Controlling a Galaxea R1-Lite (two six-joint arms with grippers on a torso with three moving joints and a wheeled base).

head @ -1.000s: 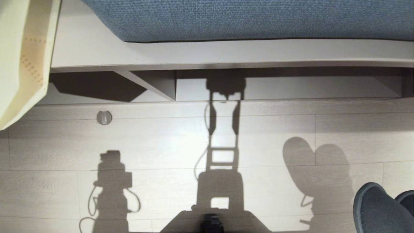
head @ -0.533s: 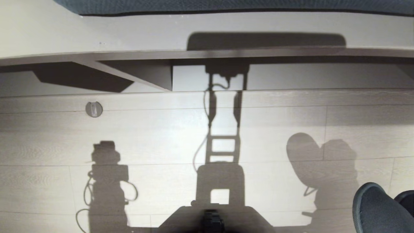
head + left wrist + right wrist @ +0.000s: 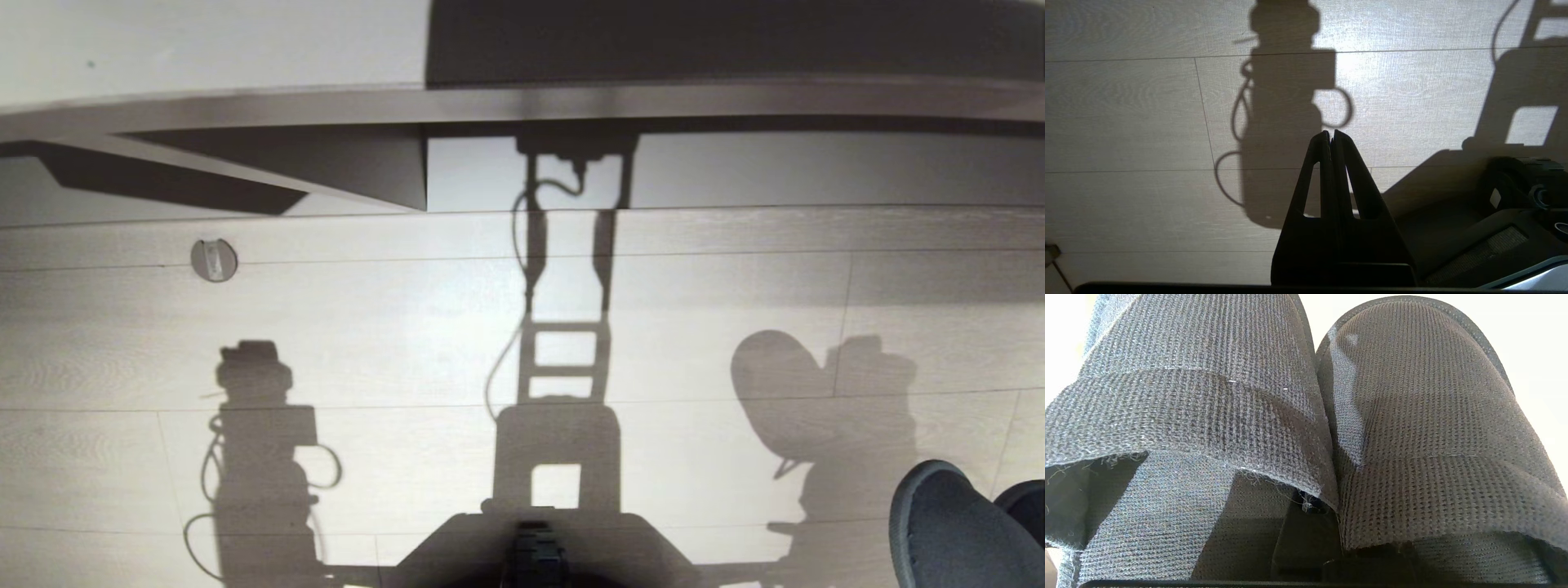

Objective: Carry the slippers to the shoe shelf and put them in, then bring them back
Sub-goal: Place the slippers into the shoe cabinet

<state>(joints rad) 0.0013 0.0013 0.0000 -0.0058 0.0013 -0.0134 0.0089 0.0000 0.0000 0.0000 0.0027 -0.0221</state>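
Slippers (image 3: pixel 1314 428) both pinched side by side in right gripper (image 3: pixel 1310 535), jaws clenched on their inner edges; toes poke into head view's lower right. Whole view has dropped since a second ago: body sinking down, shelf (image 3: pixel 522 175) now nearer top, so carry probably nearing put-in. Left gripper (image 3: pixel 1331 136) parked, jaws clenched empty. Floor (image 3: pixel 408 327) ahead bare except round stopper (image 3: pixel 214 260).

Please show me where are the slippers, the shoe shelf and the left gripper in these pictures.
slippers (image 3: pixel 1412 416): right wrist view, on the knitted upper of one slipper.
shoe shelf (image 3: pixel 412 167): head view, on its vertical divider.
left gripper (image 3: pixel 1331 136): left wrist view, at the tips of its fingers.
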